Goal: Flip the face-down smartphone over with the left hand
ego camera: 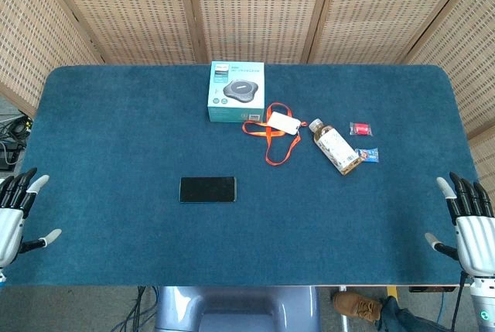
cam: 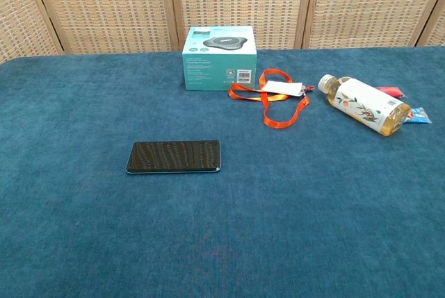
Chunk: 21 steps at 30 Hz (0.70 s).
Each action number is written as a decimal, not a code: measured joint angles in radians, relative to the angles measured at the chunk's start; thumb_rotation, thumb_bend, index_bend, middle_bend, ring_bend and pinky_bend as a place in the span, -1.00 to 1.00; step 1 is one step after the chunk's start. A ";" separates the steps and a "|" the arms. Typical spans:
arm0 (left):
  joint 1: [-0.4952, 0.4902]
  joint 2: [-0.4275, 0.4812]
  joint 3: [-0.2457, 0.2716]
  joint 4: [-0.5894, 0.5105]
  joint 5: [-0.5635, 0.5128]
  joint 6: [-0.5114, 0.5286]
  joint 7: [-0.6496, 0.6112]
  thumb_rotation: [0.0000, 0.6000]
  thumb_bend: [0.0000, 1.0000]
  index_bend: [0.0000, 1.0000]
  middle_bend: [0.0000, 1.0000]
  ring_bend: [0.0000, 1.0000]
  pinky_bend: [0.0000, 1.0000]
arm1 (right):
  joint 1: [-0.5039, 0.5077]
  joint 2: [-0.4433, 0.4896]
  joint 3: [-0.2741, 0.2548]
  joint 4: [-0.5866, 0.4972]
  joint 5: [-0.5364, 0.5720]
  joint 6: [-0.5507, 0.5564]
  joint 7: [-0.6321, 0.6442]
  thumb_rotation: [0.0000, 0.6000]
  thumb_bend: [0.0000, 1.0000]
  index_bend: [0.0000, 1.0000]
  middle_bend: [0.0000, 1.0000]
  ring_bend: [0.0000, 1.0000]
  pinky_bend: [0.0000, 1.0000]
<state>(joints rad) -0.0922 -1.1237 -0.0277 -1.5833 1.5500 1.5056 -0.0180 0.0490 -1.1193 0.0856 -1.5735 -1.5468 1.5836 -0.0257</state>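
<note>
1. Smartphone (ego camera: 207, 189) lying flat on the blue table (ego camera: 116, 131), well in front of the teal box (ego camera: 236, 91), dark glossy face up.
2. Left hand (ego camera: 15, 212) raised over the table edge far left of the smartphone, fingers spread, holding nothing.
3. Right hand (ego camera: 470, 220) far right, likewise released.
4. Judged either untouched or already flipped; cannot tell which.
5. If untouched: reach over, lift one long edge, roll over.

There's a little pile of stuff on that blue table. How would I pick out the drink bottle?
Start at the teal box at the table's far edge, then follow the orange lanyard rightward. The bottle lies on its side just beyond: clear, amber liquid, white label, bigger than the small packets beside it.
</note>
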 measured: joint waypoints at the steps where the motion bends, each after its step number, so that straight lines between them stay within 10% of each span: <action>1: -0.003 0.002 -0.001 -0.002 -0.001 -0.005 0.000 1.00 -1.00 -1.00 -1.00 -1.00 -1.00 | 0.000 0.000 0.000 -0.001 0.000 0.001 0.000 1.00 -1.00 -1.00 -1.00 -1.00 -1.00; 11: -0.102 0.011 -0.040 -0.075 -0.015 -0.130 0.008 1.00 -1.00 -1.00 -1.00 -1.00 -1.00 | 0.001 0.005 0.007 0.003 0.023 -0.015 0.010 1.00 -1.00 -1.00 -1.00 -1.00 -1.00; 21: -0.397 -0.048 -0.159 -0.187 -0.246 -0.519 0.195 1.00 -1.00 -1.00 -1.00 -1.00 -1.00 | 0.015 -0.002 0.022 0.012 0.065 -0.049 -0.003 1.00 -1.00 -1.00 -1.00 -1.00 -1.00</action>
<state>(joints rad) -0.4891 -1.1721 -0.1872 -1.7700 1.3045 0.9869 0.1766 0.0637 -1.1215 0.1078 -1.5617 -1.4822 1.5343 -0.0291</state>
